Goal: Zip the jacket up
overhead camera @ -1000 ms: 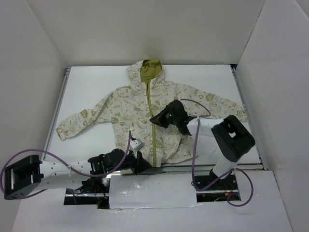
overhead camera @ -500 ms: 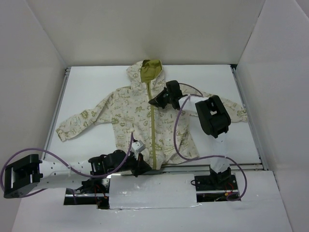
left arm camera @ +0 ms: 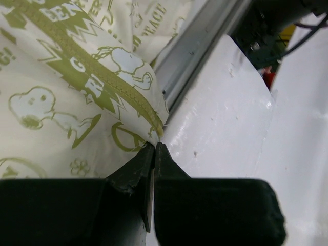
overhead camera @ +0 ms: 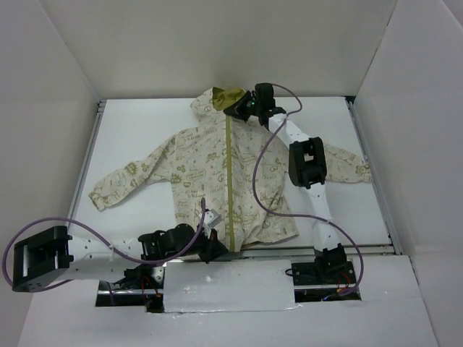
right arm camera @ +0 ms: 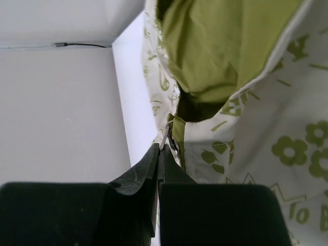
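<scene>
**2 pincers clamped, 1 at each end of the zipper**

Nearest the arm bases, the left gripper [overhead camera: 219, 250] lies low at the table's near edge. Its fingers [left arm camera: 128, 174] are pressed together on the bottom corner of the hem [left arm camera: 151, 119], where the olive zipper tape ends. The jacket [overhead camera: 192, 170] lies front up on the white table [overhead camera: 130, 123], its 2 sleeves spread out to the sides and its hood toward the far wall. The zipper [overhead camera: 229, 173] shows as 1 olive line from hem to neck. Farthest off, the right arm reaches out over the sleeve on its own side. The right gripper [overhead camera: 237, 110] is clenched on the small metal zipper pull [right arm camera: 170, 137], just below the olive-lined hood [overhead camera: 226, 95].
</scene>
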Action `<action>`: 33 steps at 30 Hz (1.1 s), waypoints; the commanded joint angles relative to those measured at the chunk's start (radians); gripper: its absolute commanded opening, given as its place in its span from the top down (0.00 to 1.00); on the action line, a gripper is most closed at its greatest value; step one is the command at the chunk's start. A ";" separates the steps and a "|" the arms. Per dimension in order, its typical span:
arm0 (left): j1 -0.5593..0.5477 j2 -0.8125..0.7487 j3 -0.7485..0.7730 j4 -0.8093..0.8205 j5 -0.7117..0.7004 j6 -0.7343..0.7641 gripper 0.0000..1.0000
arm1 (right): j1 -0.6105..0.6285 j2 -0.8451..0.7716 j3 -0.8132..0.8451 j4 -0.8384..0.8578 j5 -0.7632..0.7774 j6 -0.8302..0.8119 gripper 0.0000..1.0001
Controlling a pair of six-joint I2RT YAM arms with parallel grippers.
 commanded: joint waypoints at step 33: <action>0.725 -0.228 0.651 -1.077 -0.570 -0.210 0.01 | -0.022 -1.257 -0.665 -0.290 0.319 -0.682 0.00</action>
